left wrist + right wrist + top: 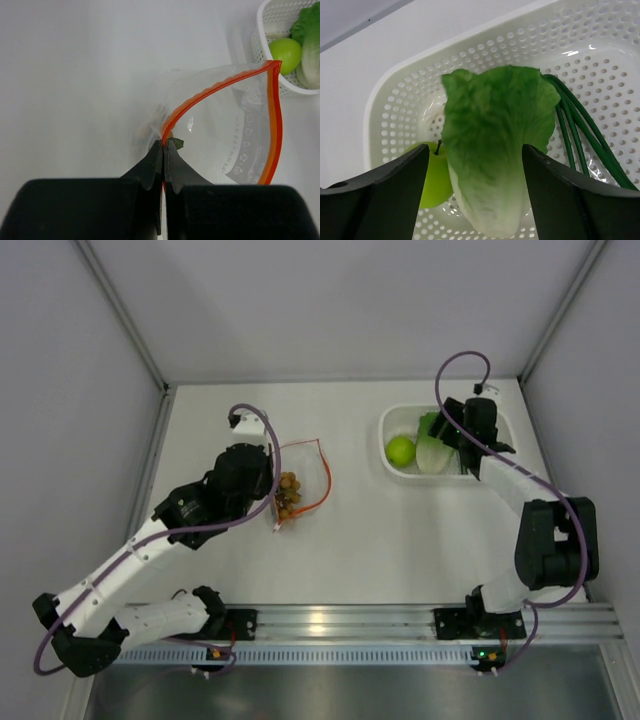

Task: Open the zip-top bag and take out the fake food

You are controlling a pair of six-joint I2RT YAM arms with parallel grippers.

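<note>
The left claw (163,146) is pressed together, pinching the orange-red zip strip of the small clear crinkly plastic zip-top bag (225,130) partway along one side of its gaping mouth. The bag lies well apart from the white perforated plastic basket (400,416), on the left arm's side of it, with the brown cluster of small round balls (288,491) inside. Over the basket, the right claw (475,155) is spread. The leafy green-and-white plastic lettuce (495,150) lies in the basket between its fingers, and the small round lime-green plastic fruit (436,176) rests in the basket just beside the lettuce.
</note>
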